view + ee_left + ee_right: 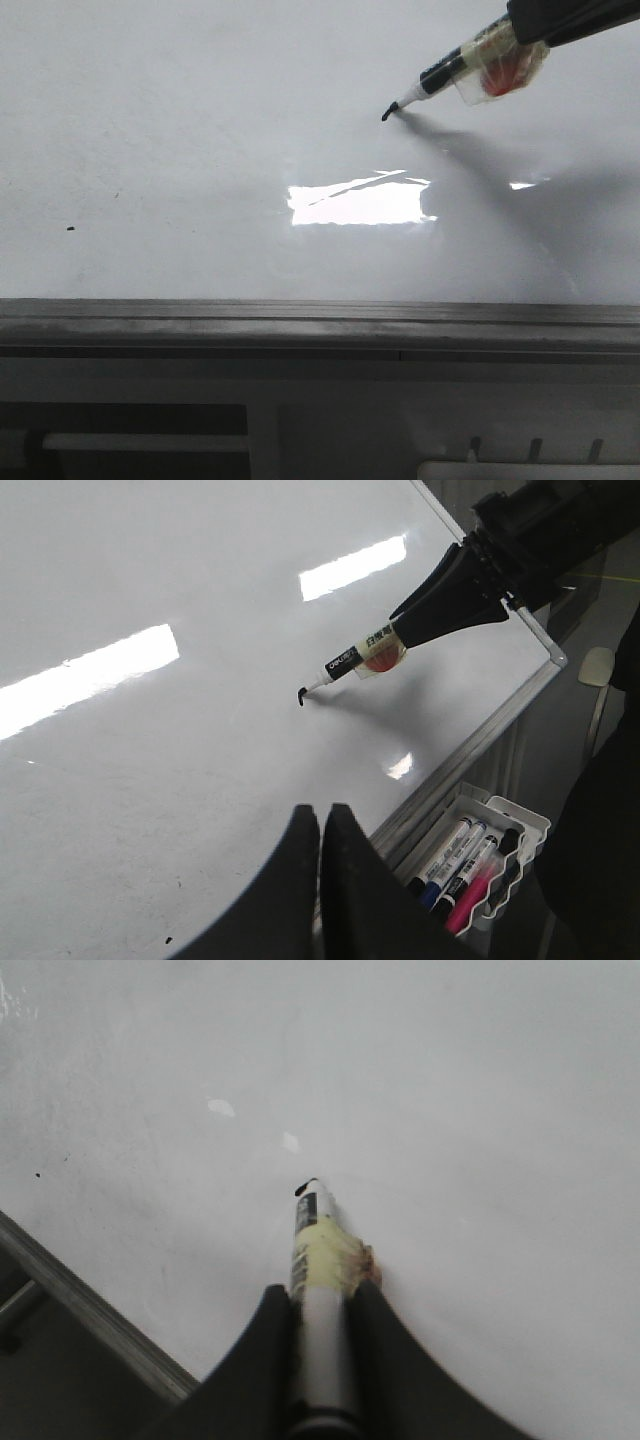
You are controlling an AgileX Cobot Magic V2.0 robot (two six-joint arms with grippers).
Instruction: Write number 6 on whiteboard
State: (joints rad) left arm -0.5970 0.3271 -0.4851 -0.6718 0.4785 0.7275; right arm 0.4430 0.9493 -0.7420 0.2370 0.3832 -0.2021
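Note:
The whiteboard (pixel 200 150) lies flat, glossy white, and fills most of each view. My right gripper (pixel 318 1295) is shut on a marker pen (pixel 320 1250) with yellowish tape round its barrel. In the front view the pen (pixel 440 75) slants down from the upper right, and its tip touches the board at a short black mark (pixel 386 117). No number 6 shows on the board. My left gripper (pixel 321 815) hovers over the board's near part, shut with nothing between its fingers. The left wrist view shows the right gripper (pixel 405 628) and the pen tip (pixel 302 696) on the board.
A grey metal frame strip (pixel 320 320) runs along the board's front edge. A white tray (pixel 530 825) with several marker pens hangs beyond the frame. A tiny black dot (pixel 70 228) sits at the board's left. Bright glare (pixel 360 203) lies mid-board.

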